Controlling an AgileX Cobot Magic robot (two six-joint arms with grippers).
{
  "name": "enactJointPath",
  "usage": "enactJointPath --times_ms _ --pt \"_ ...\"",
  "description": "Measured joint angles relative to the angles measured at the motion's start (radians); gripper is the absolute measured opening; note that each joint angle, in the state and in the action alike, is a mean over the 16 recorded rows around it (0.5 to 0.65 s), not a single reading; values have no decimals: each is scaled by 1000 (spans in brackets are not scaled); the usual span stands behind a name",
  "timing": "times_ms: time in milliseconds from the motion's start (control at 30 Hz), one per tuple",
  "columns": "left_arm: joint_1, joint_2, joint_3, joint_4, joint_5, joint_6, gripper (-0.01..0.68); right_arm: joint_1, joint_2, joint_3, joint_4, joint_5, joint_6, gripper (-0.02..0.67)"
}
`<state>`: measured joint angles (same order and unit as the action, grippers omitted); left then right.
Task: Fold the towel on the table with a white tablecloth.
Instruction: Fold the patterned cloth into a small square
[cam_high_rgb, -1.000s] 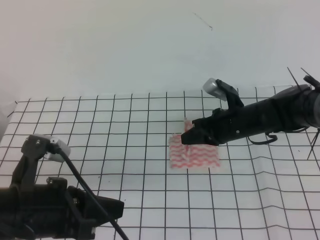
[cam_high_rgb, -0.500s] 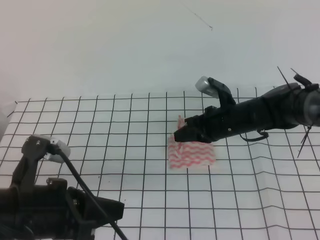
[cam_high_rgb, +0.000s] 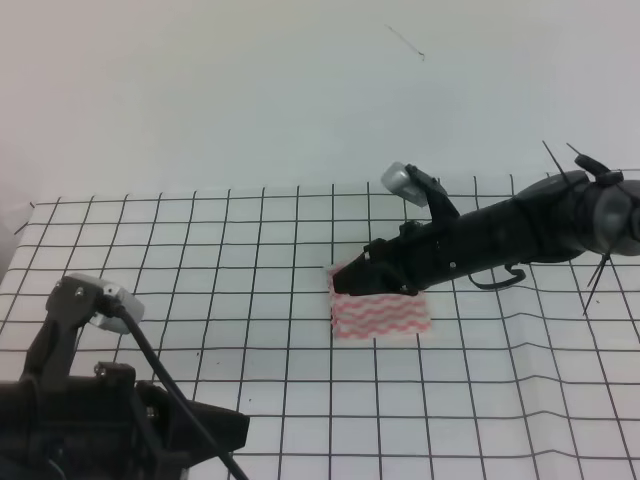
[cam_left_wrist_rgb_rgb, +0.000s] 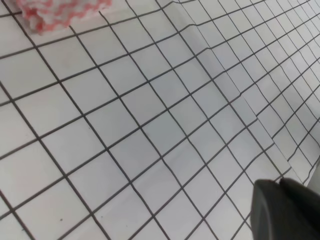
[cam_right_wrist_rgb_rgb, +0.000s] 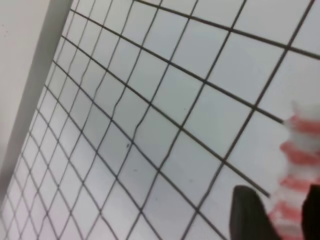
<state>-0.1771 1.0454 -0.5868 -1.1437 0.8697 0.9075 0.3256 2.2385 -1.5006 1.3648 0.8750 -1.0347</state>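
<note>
- Left gripper (cam_high_rgb: 235, 432) low at the near edge of the table (cam_high_rgb: 150, 250), well apart from the towel (cam_high_rgb: 385, 316); only a dark tip visible in its wrist view, jaw opening impossible to tell.
- Nothing seen in its grasp; gridded tablecloth (cam_left_wrist_rgb_rgb: 150, 125) beneath it, creased in a ridge toward the right.
- Towel corner just showing at the top left of the left wrist view.
- Further out, right gripper (cam_high_rgb: 350, 281) reaching across from the right, tip at the towel's far-left edge.
- Closed on a fold of the striped cloth: pink-and-white fabric pinched between the two dark fingers (cam_right_wrist_rgb_rgb: 247, 212) in the right wrist view.
- Rest of the towel flat on the grid just below and right of that tip.
- Plain pale wall (cam_high_rgb: 200, 90) beyond the table.
</note>
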Motion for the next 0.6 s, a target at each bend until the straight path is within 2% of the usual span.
enactJointPath --times_ms 100,200,600 --pt "0 0 0 1 -12 0 -1 -6 -8 -31 -20 21 3 290" --pt "0 0 0 -4 -32 0 -1 -14 -22 -63 -72 30 15 274" --pt "0 26 0 -46 -119 9 -2 -35 -47 -133 -423 -71 129 40"
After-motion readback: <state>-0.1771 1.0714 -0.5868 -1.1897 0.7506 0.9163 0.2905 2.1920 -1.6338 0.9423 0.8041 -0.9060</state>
